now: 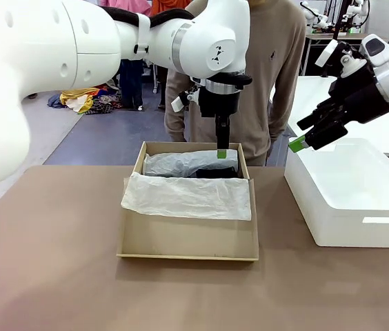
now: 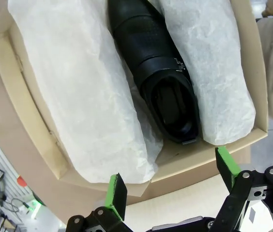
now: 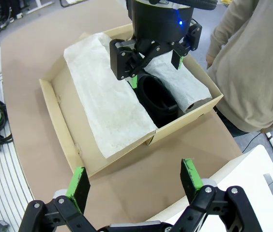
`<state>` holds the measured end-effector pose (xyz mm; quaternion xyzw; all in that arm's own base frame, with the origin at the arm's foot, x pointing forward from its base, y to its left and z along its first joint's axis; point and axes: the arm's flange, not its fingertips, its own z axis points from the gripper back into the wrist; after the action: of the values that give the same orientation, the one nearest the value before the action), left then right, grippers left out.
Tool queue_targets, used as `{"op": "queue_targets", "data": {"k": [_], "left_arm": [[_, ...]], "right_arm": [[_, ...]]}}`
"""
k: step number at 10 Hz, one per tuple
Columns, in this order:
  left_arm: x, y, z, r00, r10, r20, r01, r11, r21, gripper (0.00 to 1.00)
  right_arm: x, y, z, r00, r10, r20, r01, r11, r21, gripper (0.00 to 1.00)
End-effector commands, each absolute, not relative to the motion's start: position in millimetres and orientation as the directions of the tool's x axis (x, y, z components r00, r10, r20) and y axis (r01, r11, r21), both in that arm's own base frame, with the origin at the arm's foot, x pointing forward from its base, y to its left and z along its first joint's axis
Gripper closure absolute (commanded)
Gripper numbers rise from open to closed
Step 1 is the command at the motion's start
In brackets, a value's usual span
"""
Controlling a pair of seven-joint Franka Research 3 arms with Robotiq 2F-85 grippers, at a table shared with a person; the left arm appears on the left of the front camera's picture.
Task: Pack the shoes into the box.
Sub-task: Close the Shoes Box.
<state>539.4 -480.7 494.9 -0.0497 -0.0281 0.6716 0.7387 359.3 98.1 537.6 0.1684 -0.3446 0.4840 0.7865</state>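
Note:
The tan cardboard box sits mid-table, lined with white tissue paper. A glossy black shoe lies at the box's far end between two folds of tissue, opening up, with a small metal buckle on its side. My left gripper hangs open just above that shoe, holding nothing; its green pads frame the box's end wall. My right gripper is open and empty, raised to the right of the box with its own fingertips wide apart.
A white plastic bin stands on the table's right side, under my right gripper. A person in a beige sweater stands at the far edge behind the box. The brown tabletop lies bare at front and left.

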Motion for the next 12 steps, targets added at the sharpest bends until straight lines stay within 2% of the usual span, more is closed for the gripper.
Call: {"op": "queue_targets", "data": {"k": [1,4,5,6,9,12], "left_arm": [[537,-479,500,0.089,0.996,-0.021,-0.99,0.086,-0.109,0.0],[539,-481,495,0.096,0.995,-0.025,-0.989,0.093,-0.111,0.0],[527,-475,506,0.283,0.959,-0.012,-0.953,0.28,-0.119,0.0],[517,-467,514,0.385,0.922,0.033,-0.918,0.386,-0.094,0.0],[507,-425,540,0.593,0.804,0.05,-0.805,0.593,0.015,0.0],[506,-376,558,0.832,0.554,0.003,-0.554,0.831,0.051,0.0]], "right_arm": [[362,98,537,0.276,0.637,0.72,-0.886,0.459,-0.067,0.0],[362,98,537,0.276,0.637,0.72,-0.886,0.459,-0.067,0.0],[362,98,537,0.276,0.637,0.72,-0.886,0.459,-0.067,0.0],[362,98,537,0.276,0.637,0.72,-0.886,0.459,-0.067,0.0],[362,98,537,0.276,0.637,0.72,-0.886,0.459,-0.067,0.0],[362,98,537,0.276,0.637,0.72,-0.886,0.459,-0.067,0.0]]}}
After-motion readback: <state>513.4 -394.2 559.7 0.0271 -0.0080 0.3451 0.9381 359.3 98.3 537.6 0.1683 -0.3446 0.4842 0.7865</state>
